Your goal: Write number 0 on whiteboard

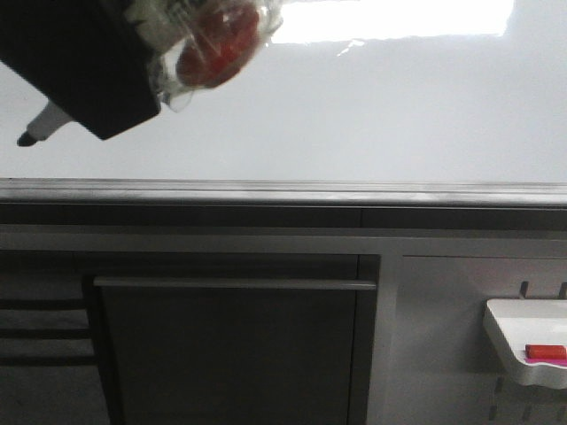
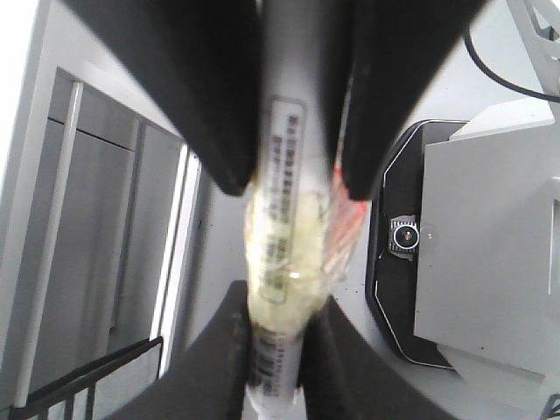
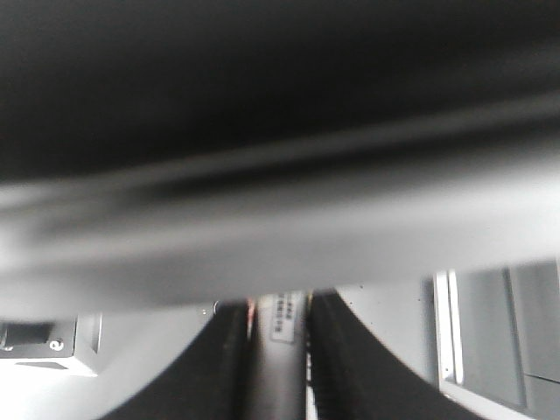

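Left pincer [image 2: 282,262] is clamped on a marker [image 2: 289,210]: in the left wrist view the grey barrel runs between the black fingers [image 2: 210,105] and is padded with a lump of yellowish tape. In the front view the same pincer [image 1: 84,84] sits top left in front of the whiteboard [image 1: 354,115], marker tip [image 1: 27,139] pointing down-left; contact with the board can't be judged from here

Right pincer [image 3: 280,350] also shows a grey barrel with a label strip between its fingers and looks closed on it, but the view is heavily blurred. Whether it's a second marker can't be told

No 0 is visible on the board; the surface in view is blank, only ceiling light glare at the top. Writing judged not yet started

Risks:
- tip floating off the board gives a gapped or missing stroke
- pressing too hard could slide the marker in the taped grip and skew the oval
- tip is close to the board's left side in frame, so there's little room for the left curve of the 0
- low down, the grey edge strip [image 1: 283,190] could catch the tip

Labels: small print on the barrel sticker in both wrist views, not readable. White tray [image 1: 527,345] lower right holds a red item [image 1: 545,352]; no text seen
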{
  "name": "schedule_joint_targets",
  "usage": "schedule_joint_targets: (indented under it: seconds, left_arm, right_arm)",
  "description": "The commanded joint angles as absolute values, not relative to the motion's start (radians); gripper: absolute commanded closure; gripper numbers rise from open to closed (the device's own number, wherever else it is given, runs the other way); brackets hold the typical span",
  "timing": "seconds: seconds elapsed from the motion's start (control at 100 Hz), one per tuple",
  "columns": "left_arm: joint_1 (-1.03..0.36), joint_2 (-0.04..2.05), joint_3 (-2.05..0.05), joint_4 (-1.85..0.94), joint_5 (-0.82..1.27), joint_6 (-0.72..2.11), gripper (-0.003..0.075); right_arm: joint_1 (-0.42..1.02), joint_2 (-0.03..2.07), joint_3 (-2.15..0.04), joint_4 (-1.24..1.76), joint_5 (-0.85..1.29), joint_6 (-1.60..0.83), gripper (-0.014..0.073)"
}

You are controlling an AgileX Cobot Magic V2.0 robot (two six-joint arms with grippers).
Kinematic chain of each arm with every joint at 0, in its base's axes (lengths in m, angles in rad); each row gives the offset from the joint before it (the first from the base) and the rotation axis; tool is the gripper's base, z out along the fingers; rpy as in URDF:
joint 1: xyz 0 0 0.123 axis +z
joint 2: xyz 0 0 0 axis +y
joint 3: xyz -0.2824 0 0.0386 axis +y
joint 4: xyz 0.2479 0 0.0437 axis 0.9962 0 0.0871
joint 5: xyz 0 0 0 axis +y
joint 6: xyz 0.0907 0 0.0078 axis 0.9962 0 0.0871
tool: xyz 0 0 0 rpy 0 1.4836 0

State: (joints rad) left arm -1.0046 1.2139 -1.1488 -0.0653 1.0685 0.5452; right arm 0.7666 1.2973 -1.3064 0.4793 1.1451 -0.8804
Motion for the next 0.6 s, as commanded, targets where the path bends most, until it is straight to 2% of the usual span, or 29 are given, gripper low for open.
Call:
schedule_joint_targets:
  seconds: [0.0, 0.2, 0.43, 0.51, 0.59]
  left_arm:
    - [-1.013, 1.193, -1.180, -0.081, 1.030, 0.544, 0.0731]
    - [-1.013, 1.193, -1.180, -0.081, 1.030, 0.544, 0.0731]
    - [-1.013, 1.193, -1.180, -0.081, 1.021, 0.544, 0.0719]
    - [-1.011, 1.193, -1.180, -0.081, 1.009, 0.544, 0.0663]
    - [-1.011, 1.193, -1.180, -0.081, 0.997, 0.544, 0.0542]
  right_arm:
    - [0.767, 1.278, -1.340, 0.516, 1.125, -0.899, 0.0522]
    - [0.767, 1.278, -1.340, 0.516, 1.133, -0.901, 0.0580]
    - [0.767, 1.278, -1.340, 0.516, 1.137, -0.901, 0.0589]
    - [0.767, 1.278, -1.340, 0.516, 1.140, -0.901, 0.0589]
    - [0.767, 1.278, -1.340, 0.516, 1.140, -0.901, 0.0589]
